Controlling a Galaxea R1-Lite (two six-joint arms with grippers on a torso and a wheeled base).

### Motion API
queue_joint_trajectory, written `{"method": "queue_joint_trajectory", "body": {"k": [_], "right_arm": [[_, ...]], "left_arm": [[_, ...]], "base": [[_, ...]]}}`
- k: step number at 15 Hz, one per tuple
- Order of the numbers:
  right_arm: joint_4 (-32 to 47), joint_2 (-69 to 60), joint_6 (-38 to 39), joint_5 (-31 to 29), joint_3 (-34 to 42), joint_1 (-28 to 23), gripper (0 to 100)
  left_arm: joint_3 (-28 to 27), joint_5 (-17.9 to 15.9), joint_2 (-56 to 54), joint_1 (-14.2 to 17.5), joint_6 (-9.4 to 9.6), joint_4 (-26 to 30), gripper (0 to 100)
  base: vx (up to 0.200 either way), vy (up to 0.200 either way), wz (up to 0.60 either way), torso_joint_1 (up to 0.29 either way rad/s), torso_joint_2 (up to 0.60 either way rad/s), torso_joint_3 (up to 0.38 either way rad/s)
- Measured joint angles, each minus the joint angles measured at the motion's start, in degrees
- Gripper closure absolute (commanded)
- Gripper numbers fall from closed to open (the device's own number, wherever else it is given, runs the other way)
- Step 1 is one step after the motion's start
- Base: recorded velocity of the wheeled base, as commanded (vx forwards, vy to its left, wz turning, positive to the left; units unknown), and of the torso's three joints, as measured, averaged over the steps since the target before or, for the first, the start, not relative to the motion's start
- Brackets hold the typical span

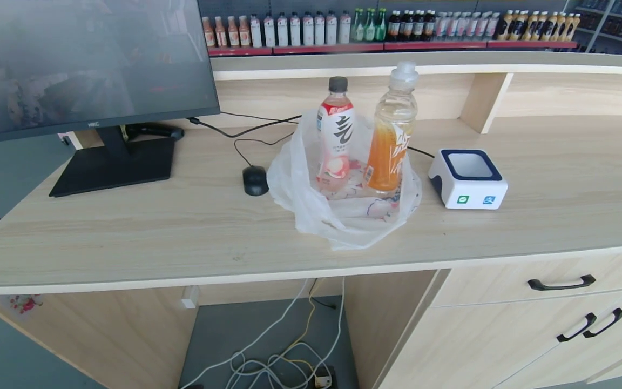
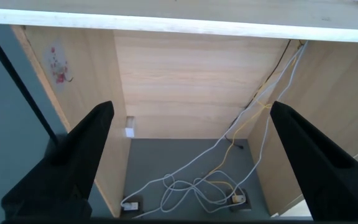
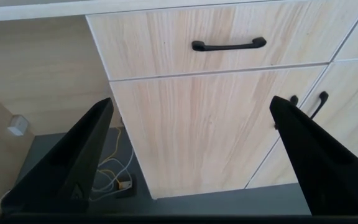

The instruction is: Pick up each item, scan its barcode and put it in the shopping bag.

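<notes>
1. Bag (image 1: 311,205) sits mid-counter (image 1: 127,232), mouth open, plastic slumped around its contents.
2. Two items stand upright inside it, side by side: pink bottle (image 1: 336,140) on my left, orange bottle (image 1: 392,135) on my right. Both caps are on.
3. Scanner (image 1: 467,178) is just to the right of the bag, window facing up. Nothing lies on it.
4. Mouse (image 1: 255,180) is just left of the bag; monitor (image 1: 84,59) is further left and back.
5. Left gripper (image 2: 191,112) hangs below counter level, facing the knee gap with the cables (image 2: 197,186) on the floor. Jaws are spread wide and hold nothing.
6. Right gripper (image 3: 192,102) is also low, in front of the cabinet under the drawer handle (image 3: 229,45). It too is spread wide and empty.
7. Step, as I read it: I see no loose item on the counter, and both bottles are bagged. Bagging looks finished or near it. I cannot tell whether they were scanned.
8. Next move, if any item remains out of sight: lift an arm clear of the counter edge before reaching in. The bottles are tall, so brushing the bag could tip them.
</notes>
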Motion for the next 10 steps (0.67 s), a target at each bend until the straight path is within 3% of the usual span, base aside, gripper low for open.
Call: {"method": "queue_joint_trajectory", "body": {"k": [10], "right_arm": [[0.0, 0.1, 0.2, 0.0, 0.0, 0.0, 0]], "left_arm": [[0.0, 0.0, 0.0, 0.0, -0.06, -0.1, 0]], "base": [[0.0, -0.2, 0.0, 0.005, 0.0, 0.001]]}}
